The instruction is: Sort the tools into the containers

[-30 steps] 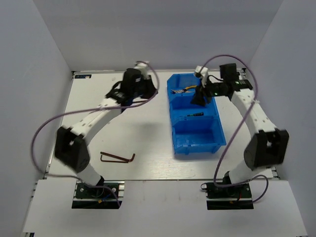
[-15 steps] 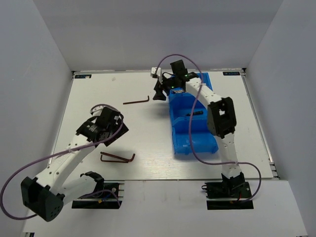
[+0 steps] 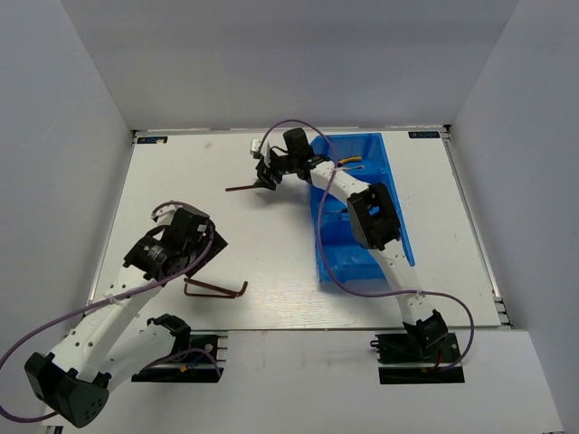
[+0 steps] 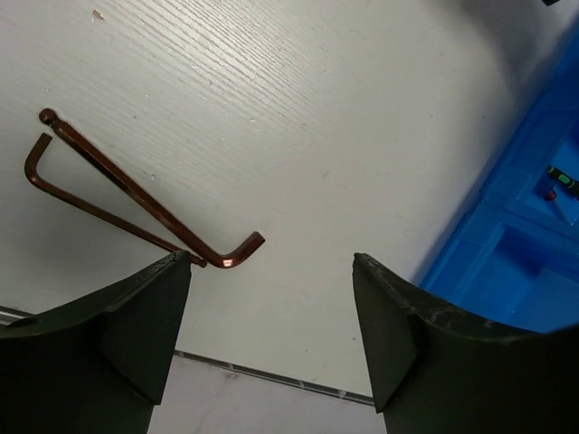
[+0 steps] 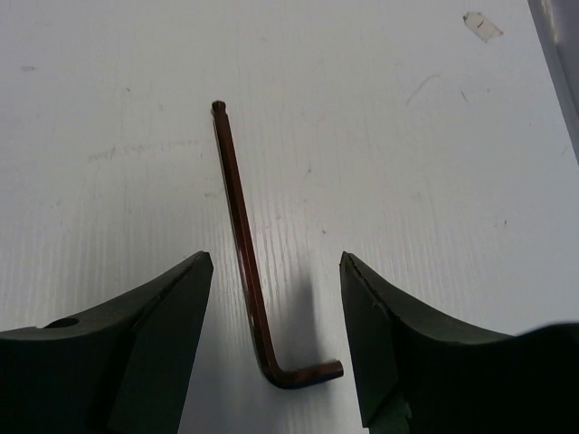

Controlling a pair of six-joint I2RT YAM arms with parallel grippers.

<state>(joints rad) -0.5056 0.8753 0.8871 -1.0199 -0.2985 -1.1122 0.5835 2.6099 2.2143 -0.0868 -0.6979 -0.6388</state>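
Worktop point(image 3: 181, 181): one.

Blue bin point(image 3: 366, 262): one, three compartments. It sits just to the right of the right hand point(image 3: 264, 174). The right arm reaches across the bin's far corner and hides part of it.

Inside the bin I count one yellow-handled pliers point(image 3: 351, 164) in the far compartment. I also count one green-black screwdriver point(image 4: 563, 181), compartment unclear. I cannot make out the rest.

Hands: two, both spread wide and both holding nothing.

Hex keys: I count three, all on the worktop.
- The lone hex key point(image 5: 240, 217) lies under the right hand. Its long shank runs between the open fingers and is not gripped.
- The pair of hex keys point(image 4: 136, 190) lies just ahead of the left hand point(image 4: 271, 262), toward its left finger. The two meet near one bend in a narrow V.
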